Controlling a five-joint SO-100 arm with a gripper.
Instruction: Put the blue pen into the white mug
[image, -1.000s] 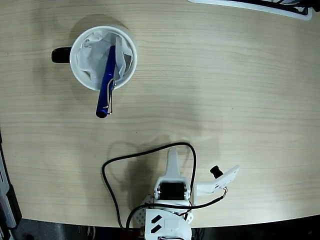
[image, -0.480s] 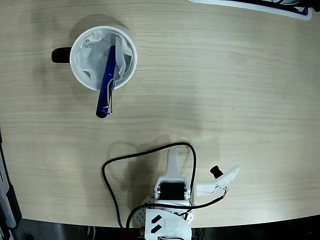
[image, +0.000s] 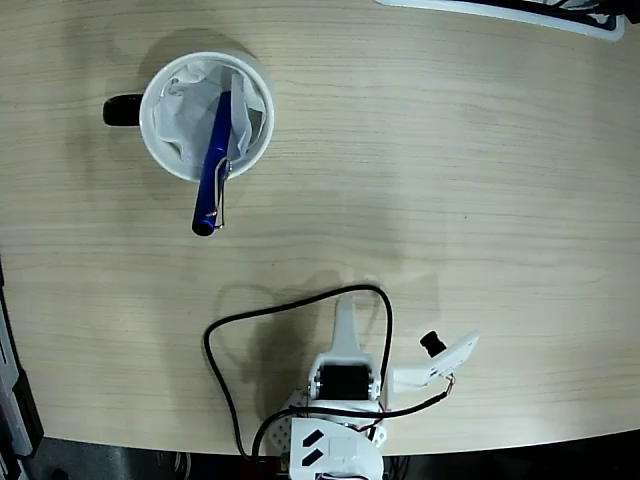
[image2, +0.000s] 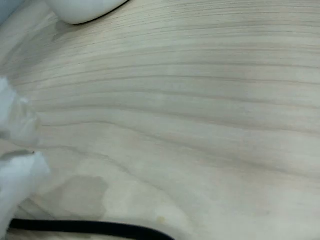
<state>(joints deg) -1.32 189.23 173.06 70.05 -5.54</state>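
A pale wood-grain table (image: 480, 200) fills both views. Only in the fixed view are the blue pen (image: 212, 170) and the white mug (image: 205, 115) seen, at upper left, the pen leaning inside the mug with its clip end over the rim. The gripper (image: 345, 318) is folded at lower centre, well apart; its fingers' spread cannot be told. In the wrist view, bare wood and a black cable (image2: 90, 228) are shown.

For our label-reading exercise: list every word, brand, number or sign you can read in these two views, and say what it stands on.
None can be read in either view.
Pen: plain blue barrel, no print visible.
Mug: plain white rim, no logo seen from above.
Arm base: two dark slots, not letters.
Table: wood grain only.
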